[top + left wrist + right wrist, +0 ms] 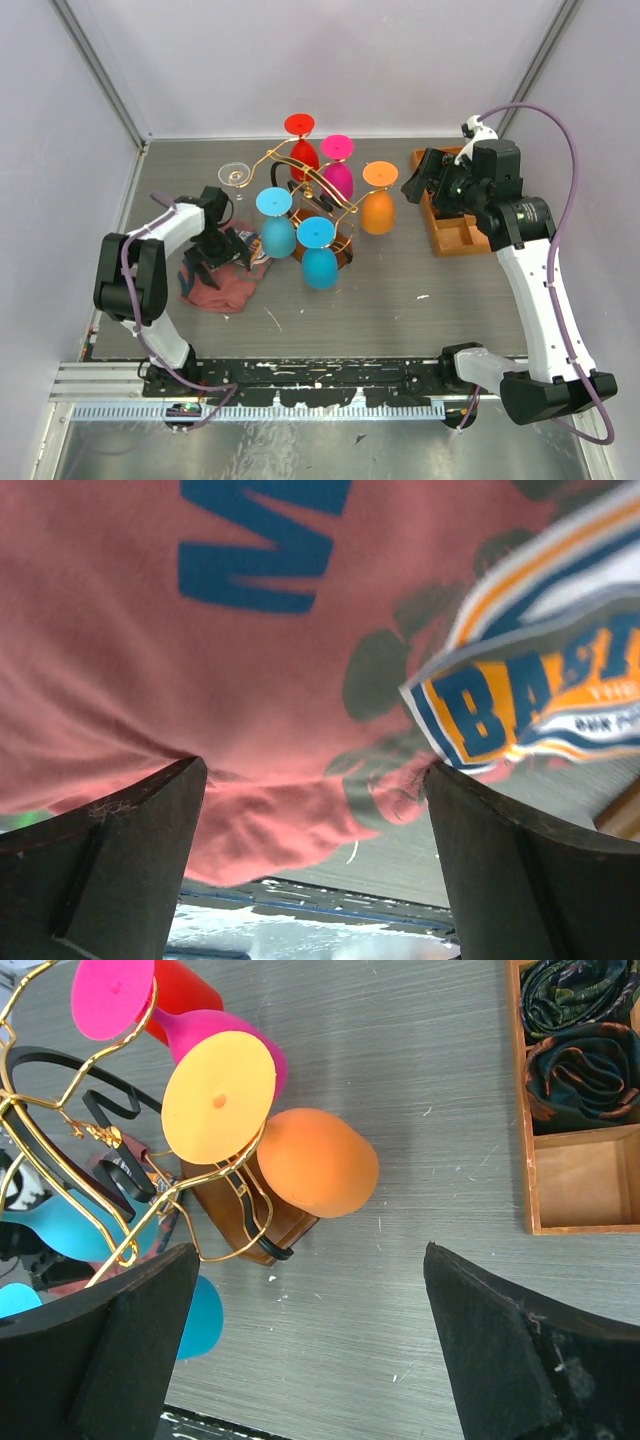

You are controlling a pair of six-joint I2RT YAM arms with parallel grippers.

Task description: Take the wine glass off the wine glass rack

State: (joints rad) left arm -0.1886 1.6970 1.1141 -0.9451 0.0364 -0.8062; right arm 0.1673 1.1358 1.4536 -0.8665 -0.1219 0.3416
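The wine glass rack (322, 188), gold wire on a brown wooden base, stands mid-table. Coloured wine glasses hang on it upside down: red (303, 148), magenta (338, 176), orange (377, 208) and two blue (278, 232). In the right wrist view the orange glass (318, 1162) hangs at the rack's near arm, above the wooden base (290, 1222). My right gripper (417, 186) (310, 1250) is open and empty, held to the right of the rack and apart from the orange glass. My left gripper (214, 258) (315, 770) is open, low over a red cloth (200, 660).
A clear wine glass (235, 174) hangs upside down on the rack's left arm. The red printed cloth (222, 288) lies at the left. An orange wooden compartment tray (455, 232) (575, 1175) with rolled dark ties sits at the right, under my right arm.
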